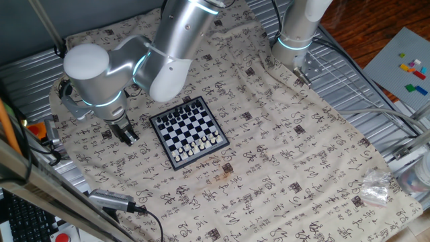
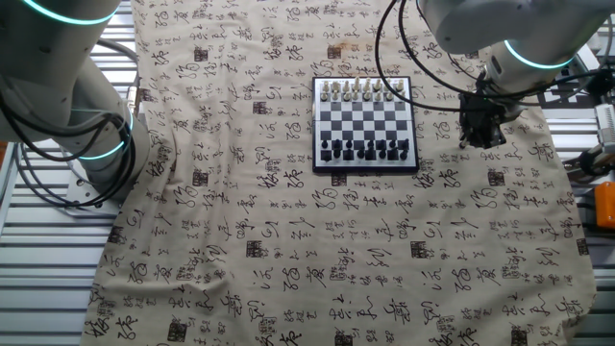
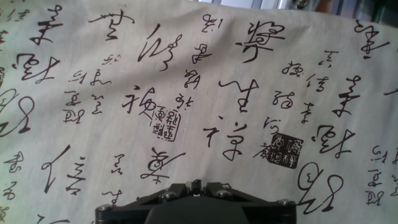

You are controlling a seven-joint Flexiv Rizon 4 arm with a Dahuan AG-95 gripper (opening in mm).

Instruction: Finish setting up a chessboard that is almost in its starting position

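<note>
- Over the cloth at the left of one fixed view, the gripper (image 1: pixel 126 132) is seen, its dark fingers hanging beside the board and apart from it; whether a small dark piece is pinched between the closed tips in the hand view cannot be told for certain.
- At the middle, the chessboard (image 1: pixel 188 131) is laid flat: square, dark-framed, black and white checks, tiny white pieces (image 1: pixel 198 145) along the near edge.
- Beneath everything, a creased beige cloth (image 1: pixel 289 154) printed with black calligraphy is spread.

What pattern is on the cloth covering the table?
The cloth is beige with black calligraphy characters and small seal stamps, clearest in the hand view.
</note>
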